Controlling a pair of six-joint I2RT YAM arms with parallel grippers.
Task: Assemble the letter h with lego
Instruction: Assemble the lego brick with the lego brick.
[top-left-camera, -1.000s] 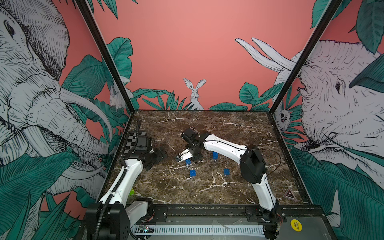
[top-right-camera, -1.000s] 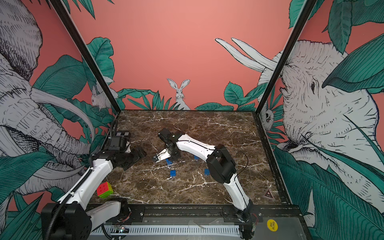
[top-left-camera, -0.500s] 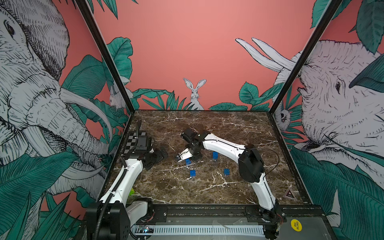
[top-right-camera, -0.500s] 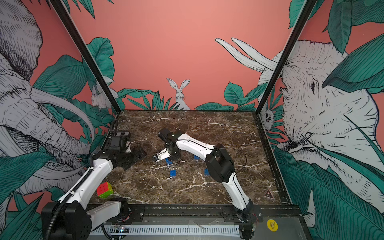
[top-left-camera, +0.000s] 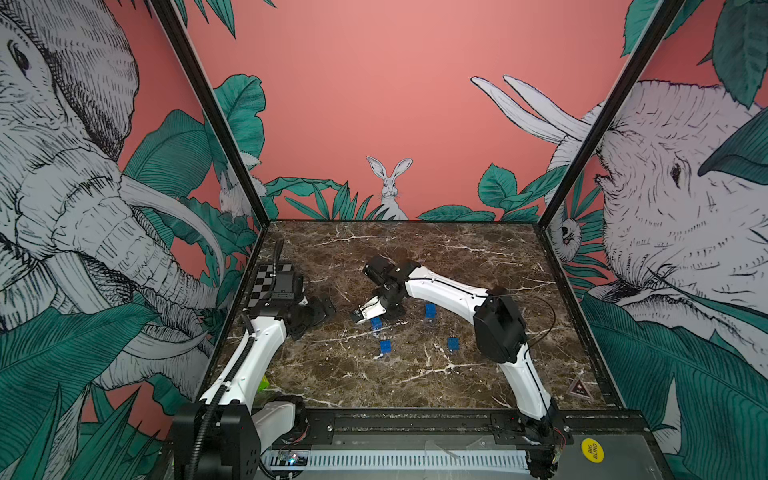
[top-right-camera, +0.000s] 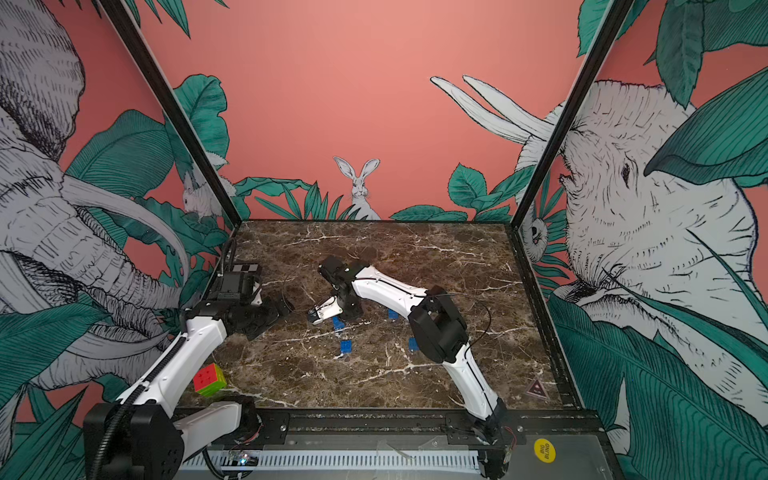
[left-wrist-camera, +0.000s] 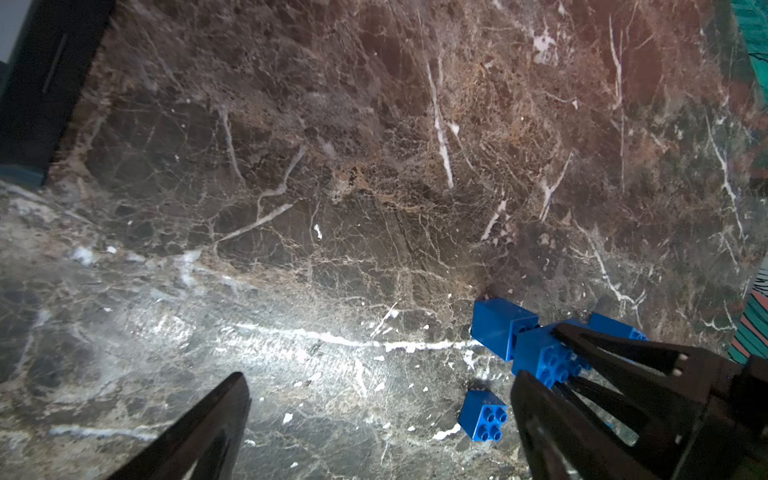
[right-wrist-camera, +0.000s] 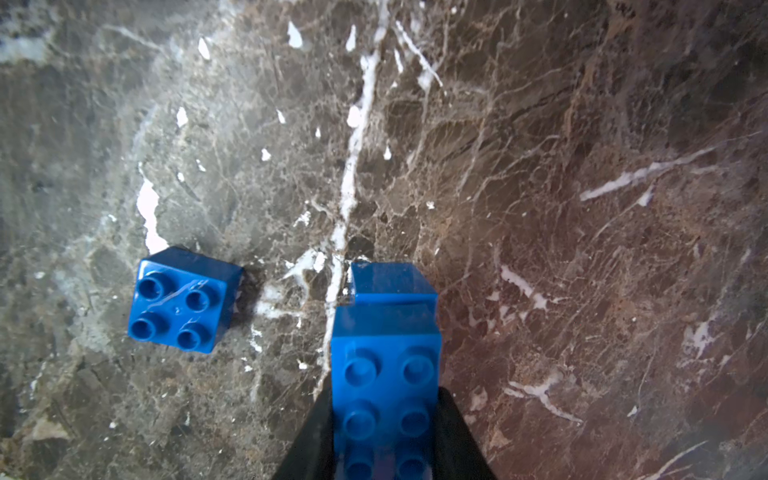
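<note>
while the right pincer (right-wrist-camera: 384, 399) clamps the long brick (right-wrist-camera: 386, 374), axis straight out from the jaws with a second brick (right-wrist-camera: 390, 282) at its far end, the loose square brick (right-wrist-camera: 183, 299) sits just beside on the counter (right-wrist-camera: 582, 208); left pincer (left-wrist-camera: 378, 376) gapes wide, the farther arm.

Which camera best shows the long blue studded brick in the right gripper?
Right wrist view: the long blue studded brick fills the foreground, studs sharp. The left wrist view shows it partly hidden; both top views, a tiny blue speck.
</note>
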